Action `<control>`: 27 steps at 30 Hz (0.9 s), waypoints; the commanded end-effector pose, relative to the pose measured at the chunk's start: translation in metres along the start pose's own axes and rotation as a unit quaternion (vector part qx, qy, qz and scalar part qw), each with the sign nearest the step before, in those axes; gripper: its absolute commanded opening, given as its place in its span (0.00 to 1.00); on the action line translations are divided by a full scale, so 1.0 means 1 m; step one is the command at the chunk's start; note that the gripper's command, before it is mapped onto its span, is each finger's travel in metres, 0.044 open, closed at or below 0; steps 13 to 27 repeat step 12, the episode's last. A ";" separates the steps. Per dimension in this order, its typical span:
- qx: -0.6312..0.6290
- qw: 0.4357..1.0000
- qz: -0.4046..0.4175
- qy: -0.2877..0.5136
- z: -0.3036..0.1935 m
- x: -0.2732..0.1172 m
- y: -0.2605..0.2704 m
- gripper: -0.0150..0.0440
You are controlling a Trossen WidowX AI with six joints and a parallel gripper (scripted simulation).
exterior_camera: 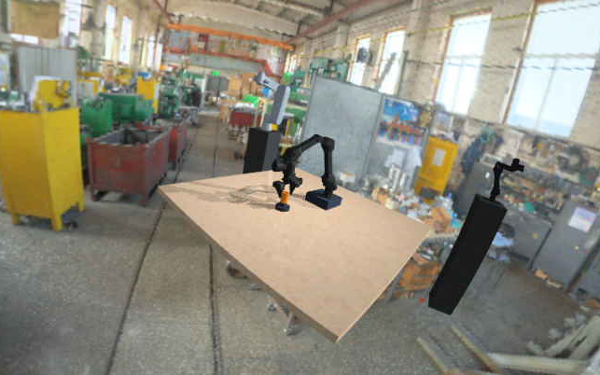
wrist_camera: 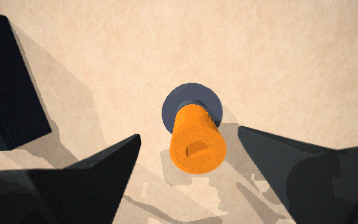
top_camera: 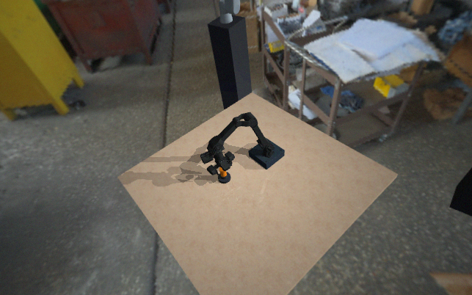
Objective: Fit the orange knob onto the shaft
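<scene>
The orange knob (top_camera: 223, 172) (exterior_camera: 285, 198) (wrist_camera: 198, 145) stands upright, hole end up, over the dark round pedestal (top_camera: 224, 180) (exterior_camera: 282, 208) (wrist_camera: 172, 107). In the wrist view a D-shaped opening shows in its top. A dark collar shows around its lower end, between it and the pedestal disc. The shaft itself is hidden, and I cannot tell whether the knob sits fully down. My gripper (top_camera: 219, 168) (exterior_camera: 286, 192) (wrist_camera: 189, 134) is open and empty. Its fingers stand on both sides of the knob with a gap on each side.
The arm's dark blue base (top_camera: 266, 163) (exterior_camera: 323, 201) (wrist_camera: 10, 100) stands on the tan table (top_camera: 267, 220) (exterior_camera: 321, 261) (wrist_camera: 290, 55), near the pedestal. Shadows of the arm fall across the table around the pedestal. Black pillars stand beyond the table's edges.
</scene>
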State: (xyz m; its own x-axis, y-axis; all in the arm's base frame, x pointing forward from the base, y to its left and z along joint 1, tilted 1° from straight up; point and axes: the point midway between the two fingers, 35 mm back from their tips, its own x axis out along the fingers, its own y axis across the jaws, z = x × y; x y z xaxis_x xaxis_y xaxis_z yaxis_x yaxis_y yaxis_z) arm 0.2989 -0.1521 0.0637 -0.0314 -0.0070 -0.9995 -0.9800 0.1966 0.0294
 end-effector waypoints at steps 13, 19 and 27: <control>0.002 1.000 -0.020 0.005 -0.001 -0.068 -0.003 1.00; 0.002 1.000 -0.020 0.005 -0.001 -0.068 -0.003 1.00; 0.002 1.000 -0.020 0.005 -0.001 -0.068 -0.003 1.00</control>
